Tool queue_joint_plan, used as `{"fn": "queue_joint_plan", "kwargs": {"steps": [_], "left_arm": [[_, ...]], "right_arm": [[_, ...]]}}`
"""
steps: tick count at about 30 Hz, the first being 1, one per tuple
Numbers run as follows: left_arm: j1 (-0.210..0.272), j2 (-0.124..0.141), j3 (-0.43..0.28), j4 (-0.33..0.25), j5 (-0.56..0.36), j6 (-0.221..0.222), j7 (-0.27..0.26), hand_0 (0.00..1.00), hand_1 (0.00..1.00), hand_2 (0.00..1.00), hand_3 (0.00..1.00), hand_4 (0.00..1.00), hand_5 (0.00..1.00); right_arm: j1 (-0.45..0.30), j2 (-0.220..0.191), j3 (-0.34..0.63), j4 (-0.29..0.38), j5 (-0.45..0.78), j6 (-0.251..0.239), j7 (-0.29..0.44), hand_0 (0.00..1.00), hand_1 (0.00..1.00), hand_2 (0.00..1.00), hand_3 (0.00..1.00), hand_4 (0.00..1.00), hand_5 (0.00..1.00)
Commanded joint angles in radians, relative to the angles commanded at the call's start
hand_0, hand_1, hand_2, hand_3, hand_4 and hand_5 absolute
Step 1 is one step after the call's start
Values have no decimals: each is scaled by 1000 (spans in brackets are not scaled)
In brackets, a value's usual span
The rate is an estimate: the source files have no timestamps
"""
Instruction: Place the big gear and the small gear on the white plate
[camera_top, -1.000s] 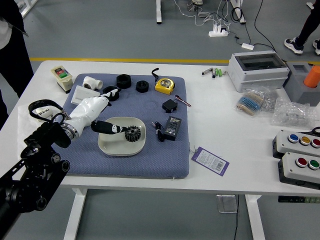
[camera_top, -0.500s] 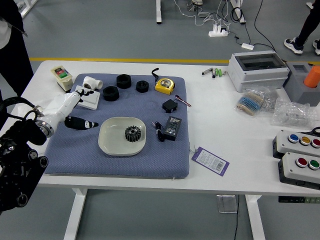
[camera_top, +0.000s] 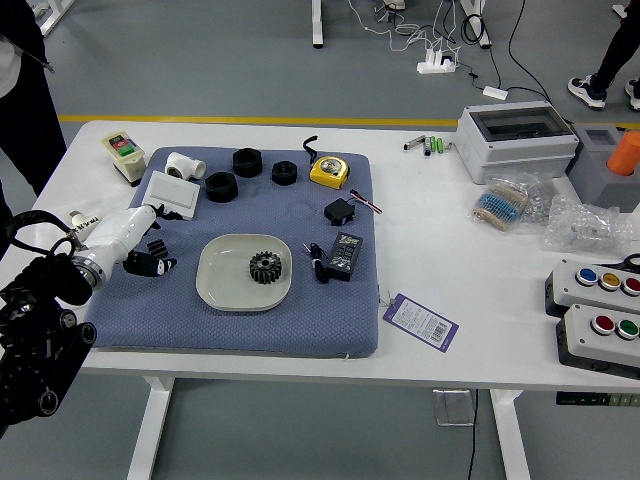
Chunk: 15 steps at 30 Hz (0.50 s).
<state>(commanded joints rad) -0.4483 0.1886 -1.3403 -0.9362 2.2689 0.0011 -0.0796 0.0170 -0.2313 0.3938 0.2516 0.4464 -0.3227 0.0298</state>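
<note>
gear (camera_top: 265, 267) on the white plate (camera_top: 222, 292), a dark ribbed piece (camera_top: 157, 247) by the left hand (camera_top: 115, 240).
the left arm (camera_top: 45, 345) is cut off at the picture's left edge; the ribbed piece is too small to name surely, and any contact with the hand is hard to tell. the hand is released, fingers parted around the piece. the plate's gear is dark and toothed, with a small pale center, sitting toward the plate's right side.

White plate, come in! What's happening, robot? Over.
Left hand at dark ridged piece, grip unclear. Right hand out of view. One gear on white plate. Seemingly nothing blocking between.
</note>
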Motion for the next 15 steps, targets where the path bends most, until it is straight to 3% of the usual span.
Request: {"fn": "queue_joint_plan", "kwargs": {"steps": [5,6,11,12,15], "left_arm": [[6,-11,8,45,0,63,-20,464,600,732,614,788,20],[6,-13,13,57,0,76,-25,429,519,583,574,734,46],[9,-17,11,89,0,91,-29,429,519,583,574,734,46],[9,-18,11,91,0,93,-29,414,506,551,557,675,56],[9,-20,8,105,0,113,-37,414,506,551,557,675,56]], "right_arm": [[-4,1,-5,0,2,0,0,688,711,747,566,793,644],[-4,0,-5,0,1,0,0,688,712,747,567,793,644],[-6,0,-6,1,0,0,0,688,712,747,567,793,644],[-6,0,-6,1,0,0,1,688,711,747,566,793,643],[-7,0,-8,1,2,0,1,688,711,747,566,793,643]]}}
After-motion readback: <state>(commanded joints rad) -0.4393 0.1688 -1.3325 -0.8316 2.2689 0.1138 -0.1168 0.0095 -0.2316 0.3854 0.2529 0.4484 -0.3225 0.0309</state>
